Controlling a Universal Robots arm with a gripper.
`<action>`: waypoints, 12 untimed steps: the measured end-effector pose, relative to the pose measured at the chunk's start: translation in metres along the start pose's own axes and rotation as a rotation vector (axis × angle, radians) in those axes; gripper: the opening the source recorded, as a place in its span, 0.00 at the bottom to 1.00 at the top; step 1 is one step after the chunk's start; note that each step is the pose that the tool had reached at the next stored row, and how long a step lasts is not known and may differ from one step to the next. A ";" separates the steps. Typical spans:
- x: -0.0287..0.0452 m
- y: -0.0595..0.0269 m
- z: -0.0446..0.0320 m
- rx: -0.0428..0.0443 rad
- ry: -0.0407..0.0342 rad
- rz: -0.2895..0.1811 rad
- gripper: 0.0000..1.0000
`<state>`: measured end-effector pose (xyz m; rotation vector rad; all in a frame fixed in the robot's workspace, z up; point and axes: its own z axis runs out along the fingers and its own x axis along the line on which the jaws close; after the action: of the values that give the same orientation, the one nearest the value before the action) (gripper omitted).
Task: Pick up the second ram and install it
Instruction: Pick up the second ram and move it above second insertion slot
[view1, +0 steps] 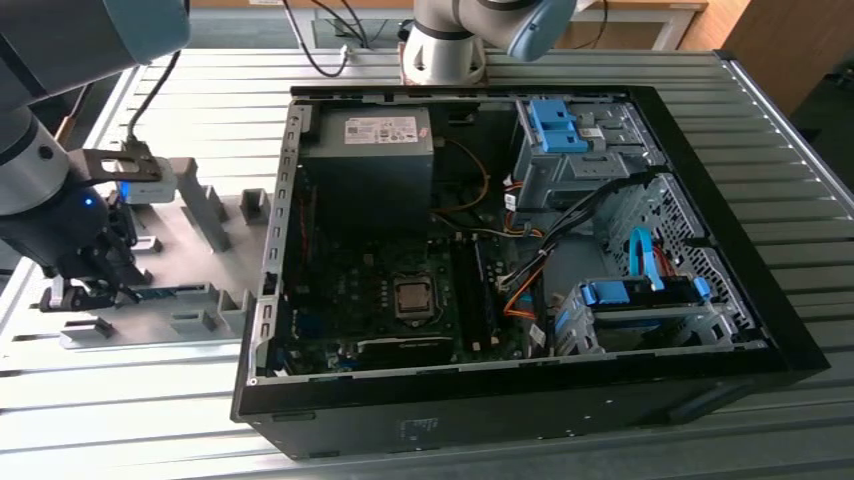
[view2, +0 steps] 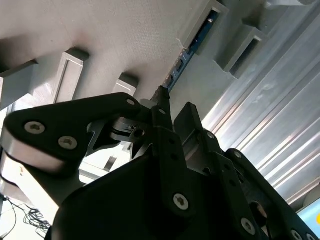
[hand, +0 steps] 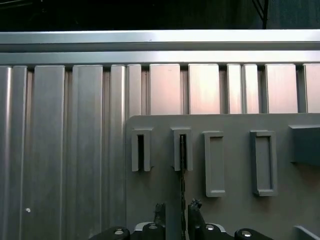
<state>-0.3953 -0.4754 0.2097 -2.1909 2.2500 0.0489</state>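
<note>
The second ram is a thin blue-green stick standing on edge in a grey holder block on the grey holder plate, at the exterior view's left. In the first wrist view the ram shows edge-on, running from its holder block down between the fingers. My gripper straddles it, open, with a wider gap on one side than on the other. In the second wrist view the ram leads from a block slot to the black fingertips of the gripper. My gripper hangs low over the plate's near end.
An open black computer case lies at the exterior view's right of the plate, with the mainboard's long black memory slots beside the processor socket. Other grey holder blocks stand on the plate. The table is ribbed aluminium.
</note>
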 end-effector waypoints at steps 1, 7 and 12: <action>-0.0004 -0.0001 0.0003 0.0002 -0.0002 0.000 0.31; -0.0019 0.0000 0.0028 0.0002 -0.0002 0.000 0.31; -0.0019 0.0003 0.0049 0.0000 -0.0001 0.000 0.31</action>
<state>-0.3957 -0.4734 0.2049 -2.1908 2.2500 0.0489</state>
